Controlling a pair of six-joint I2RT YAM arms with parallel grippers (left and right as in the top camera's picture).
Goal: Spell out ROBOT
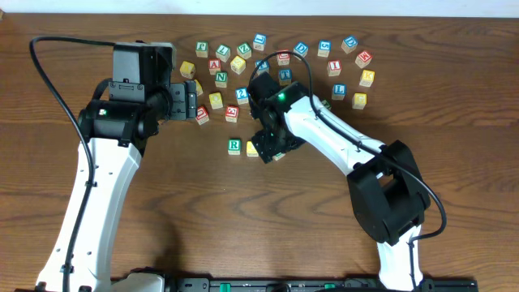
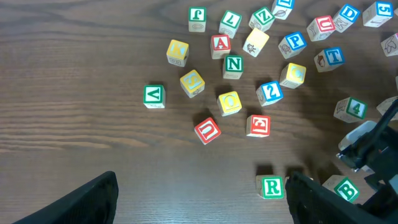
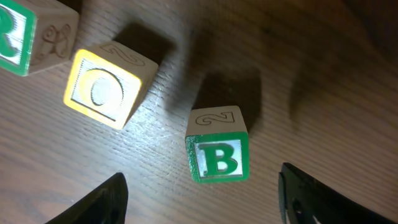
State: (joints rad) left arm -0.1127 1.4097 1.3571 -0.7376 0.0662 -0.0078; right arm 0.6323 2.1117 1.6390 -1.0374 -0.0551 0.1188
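Note:
A green R block (image 1: 234,146) and a yellow O block (image 1: 253,149) stand side by side on the wooden table. In the right wrist view the R block (image 3: 15,37), the O block (image 3: 106,87) and a green B block (image 3: 217,155) lie in a row. My right gripper (image 3: 208,205) is open and empty, its fingers on either side of the B block and apart from it. In the overhead view it (image 1: 272,146) covers the B block. My left gripper (image 1: 197,101) is open and empty, above the table to the left of the block cluster. Its wrist view shows the R block (image 2: 272,186) and the B block (image 2: 346,190).
Several loose letter blocks lie scattered at the back of the table (image 1: 276,61), among them a blue T (image 2: 334,56), a red A (image 2: 220,43), a green N (image 2: 232,64) and a red E (image 2: 258,125). The right arm (image 1: 340,138) stretches across the middle right.

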